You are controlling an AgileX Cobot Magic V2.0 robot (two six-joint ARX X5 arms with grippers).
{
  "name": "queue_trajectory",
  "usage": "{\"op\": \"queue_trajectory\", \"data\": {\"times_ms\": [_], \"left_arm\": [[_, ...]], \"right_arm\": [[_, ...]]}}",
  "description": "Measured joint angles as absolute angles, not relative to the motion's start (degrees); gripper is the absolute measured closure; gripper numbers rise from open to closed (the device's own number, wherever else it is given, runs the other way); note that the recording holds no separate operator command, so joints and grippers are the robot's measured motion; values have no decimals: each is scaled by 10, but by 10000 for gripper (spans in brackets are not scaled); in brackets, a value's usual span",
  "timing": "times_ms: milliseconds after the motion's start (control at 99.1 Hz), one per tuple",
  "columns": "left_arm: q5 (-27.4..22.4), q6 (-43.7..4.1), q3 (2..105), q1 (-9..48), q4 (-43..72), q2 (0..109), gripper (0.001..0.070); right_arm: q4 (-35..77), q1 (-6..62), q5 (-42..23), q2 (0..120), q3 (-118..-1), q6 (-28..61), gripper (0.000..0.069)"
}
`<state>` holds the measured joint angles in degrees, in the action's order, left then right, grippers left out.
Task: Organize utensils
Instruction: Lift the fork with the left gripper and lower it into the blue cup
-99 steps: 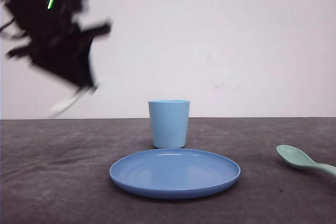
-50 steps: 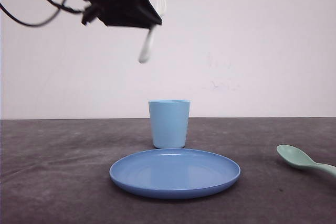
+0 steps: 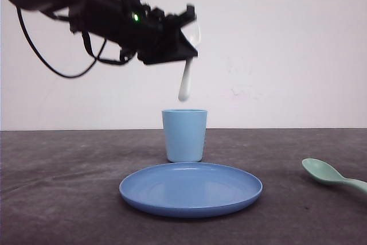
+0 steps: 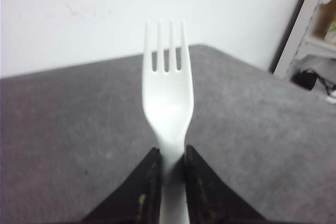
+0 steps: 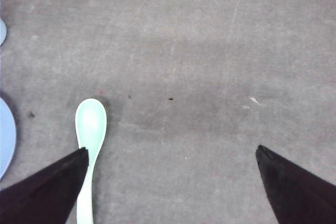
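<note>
- Left claw [image 3: 184,50]: pinching the white fork [image 4: 168,98] by its neck, handle hanging down above the blue cup [image 3: 184,135].
- Right claw [image 5: 170,153]: spread wide, holding nothing, over the surface [image 5: 210,51].
- Mint spoon [image 5: 90,129]: lying on the surface near the right claw, well apart from the plate [image 3: 191,189].
- Handling note: centre the handle tip over the cup mouth, lower it inside, then release.

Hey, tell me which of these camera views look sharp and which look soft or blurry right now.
Front view: cup, plate and spoon are crisp, with the fork slightly soft under the left end effector. Left wrist view: the fork looks a little soft, the table behind it blurred. Right wrist view: spoon and table are sharp.
</note>
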<state>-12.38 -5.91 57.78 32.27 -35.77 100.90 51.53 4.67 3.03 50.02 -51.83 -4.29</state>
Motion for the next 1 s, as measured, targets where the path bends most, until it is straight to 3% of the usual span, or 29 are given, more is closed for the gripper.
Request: {"op": "queue_trajectory", "data": {"times_ms": [999], "left_arm": [[-133,-10,578,329,-332,1068,669]], "right_arm": [[516,47,30,500,-518,-43,49]]}}
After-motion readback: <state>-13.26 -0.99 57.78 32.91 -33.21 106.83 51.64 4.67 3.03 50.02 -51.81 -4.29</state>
